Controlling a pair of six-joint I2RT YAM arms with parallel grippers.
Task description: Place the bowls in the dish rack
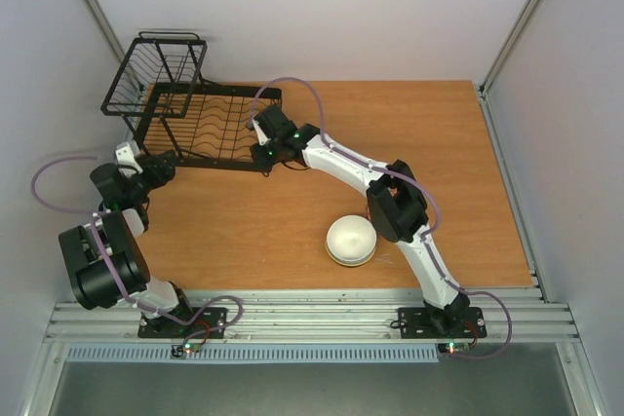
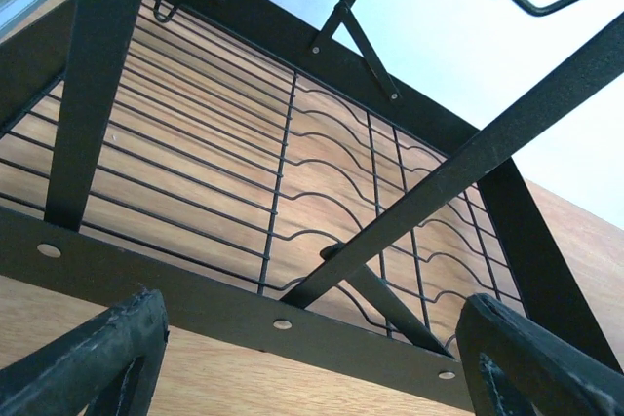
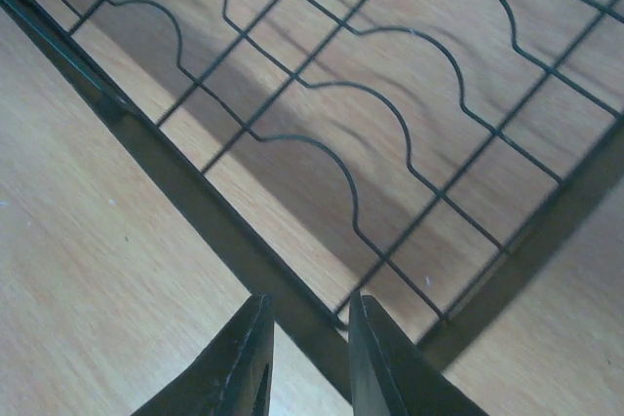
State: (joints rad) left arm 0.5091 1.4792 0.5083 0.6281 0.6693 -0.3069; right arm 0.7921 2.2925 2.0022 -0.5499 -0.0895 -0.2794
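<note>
Pale walls close in a warm wood-grain surface [image 1: 439, 143], seen from above with both arm bases at its near edge.

The right fingers [image 3: 244, 367] are drawn narrow, and the near frame bar of the dish rack [image 1: 210, 129] runs straight into the slim gap between them in the right wrist view, but it lies below and beyond them, not in their grip. Just past the tips, the right wrist view shows the rack's wavy wires crossing straight ones, with the wood visible through them and the rack's shadow lying across the grain. From above, these fingers are over the rack at its near right corner. The right arm [image 1: 341, 163] stretches from its base diagonally across the surface to get there.

The left fingers [image 2: 88, 358] stand wide apart with nothing between them. Their dark tips frame the lower corners of the left wrist view. Close in front of them are the rack's flat black frame bars, a diagonal brace and the tray wires, seen from low down. From above, these fingers sit just beside the rack's near left side, and the left arm [image 1: 102, 260] is folded tightly back over its base.

The rack sits toward the far left of the surface and is taller at its far-left end.

A cream-white bowl [image 1: 351, 236] rests on the surface well apart from the rack, just beside the right arm's elbow. It looks domed, as if upturned. A second pale rim shows under its edge, but I cannot tell how many bowls are there.
</note>
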